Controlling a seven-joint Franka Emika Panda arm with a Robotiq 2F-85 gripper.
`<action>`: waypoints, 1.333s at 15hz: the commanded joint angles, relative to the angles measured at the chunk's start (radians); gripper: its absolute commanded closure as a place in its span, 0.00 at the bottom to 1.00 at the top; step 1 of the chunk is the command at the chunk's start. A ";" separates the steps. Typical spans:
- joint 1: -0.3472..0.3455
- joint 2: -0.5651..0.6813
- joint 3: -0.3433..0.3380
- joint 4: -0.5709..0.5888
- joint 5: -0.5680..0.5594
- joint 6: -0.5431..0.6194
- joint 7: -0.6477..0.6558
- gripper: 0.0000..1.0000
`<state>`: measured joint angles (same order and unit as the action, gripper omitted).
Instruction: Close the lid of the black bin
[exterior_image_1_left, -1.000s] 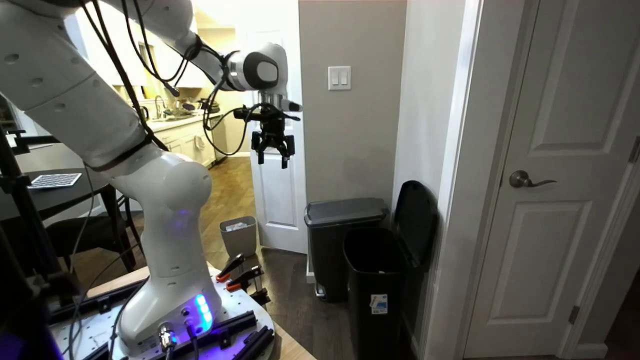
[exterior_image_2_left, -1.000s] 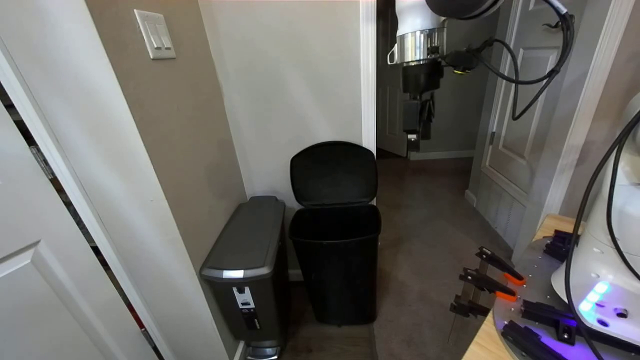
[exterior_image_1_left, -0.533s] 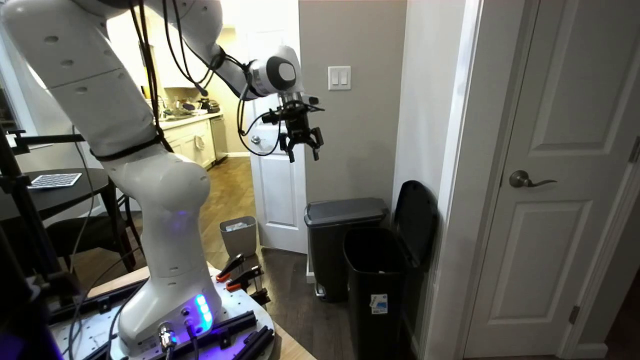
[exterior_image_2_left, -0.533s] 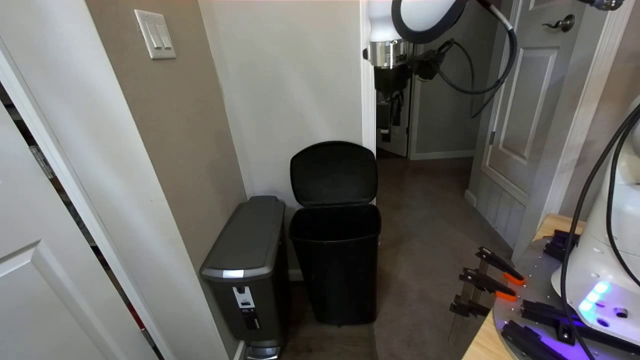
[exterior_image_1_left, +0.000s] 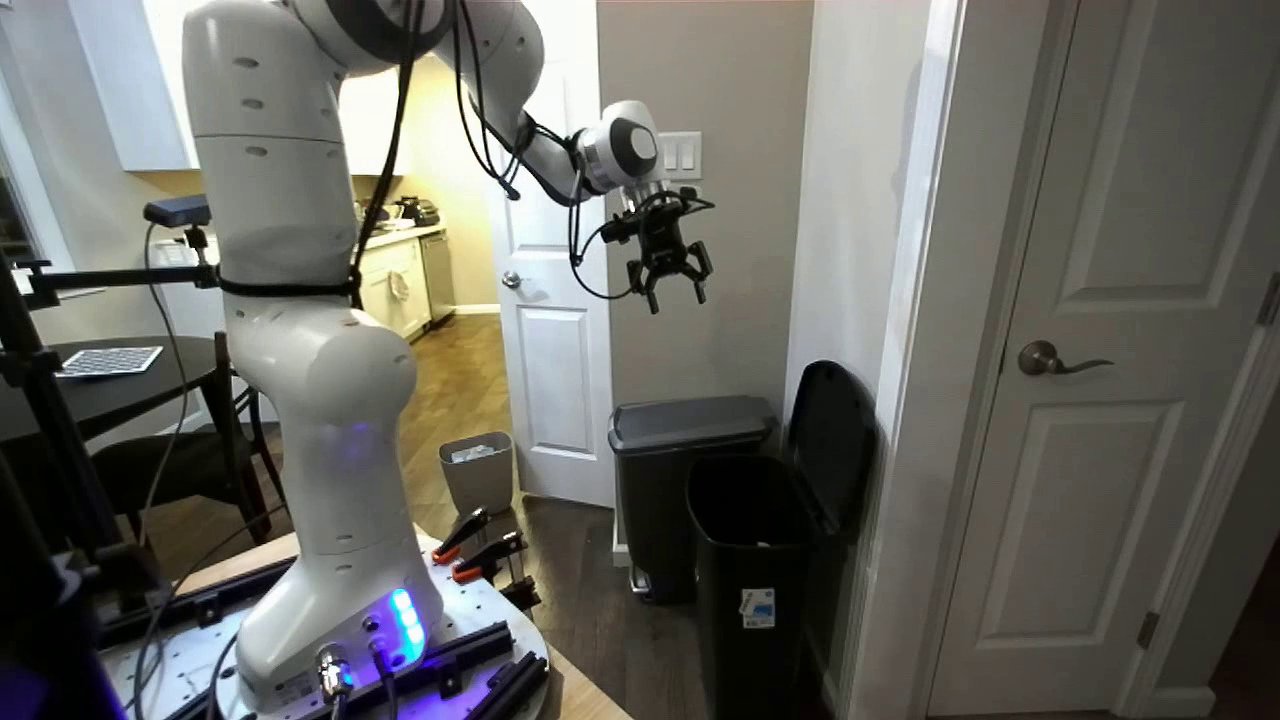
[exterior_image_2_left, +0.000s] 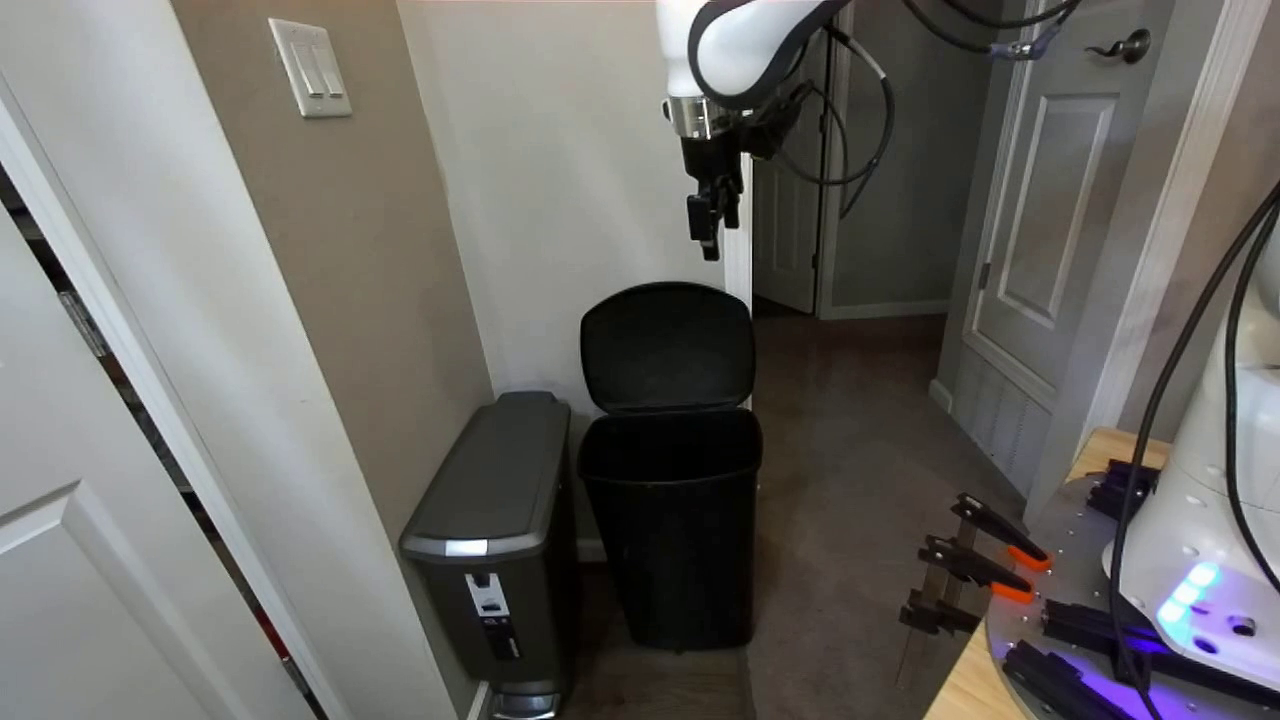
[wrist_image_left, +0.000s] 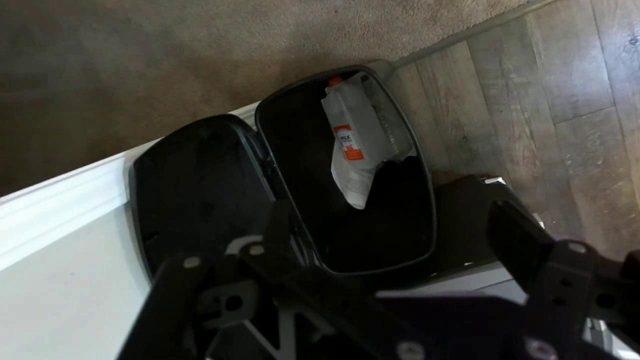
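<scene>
Pale wall backs the corner I'm working in, with carpet running off to one side and wood floor to the other. Near that wall the black bin stands upright, just beside the grey bin. Its lid is up, tipped back toward the wall; whether it touches there I can't tell. My gripper hangs above, apart from the lid, its fingers spread with nothing between them.

I expect the lid to be light but stiff, and smooth enough to slip out of a loose pinch. I'd take it at the rounded free edge, hooking a finger behind and tipping it forward so its own weight finishes the job. Pushing hard could scoot the bin, which I guess is light too.

My count: two tall bins, one of them open; one small wastebasket, well apart; one raised lid; one milk jug inside the black bin, and I can't tell whether the clear plastic beside it is a second piece; one switch plate with two switches
</scene>
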<state>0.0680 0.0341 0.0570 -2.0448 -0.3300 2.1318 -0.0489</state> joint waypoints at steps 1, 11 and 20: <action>0.000 0.158 -0.006 0.214 -0.037 -0.080 -0.036 0.00; 0.005 0.284 -0.035 0.386 -0.035 -0.134 -0.019 0.00; 0.008 0.298 -0.037 0.403 -0.037 -0.141 -0.011 0.00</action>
<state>0.0725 0.3178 0.0281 -1.6611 -0.3672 2.0006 -0.0670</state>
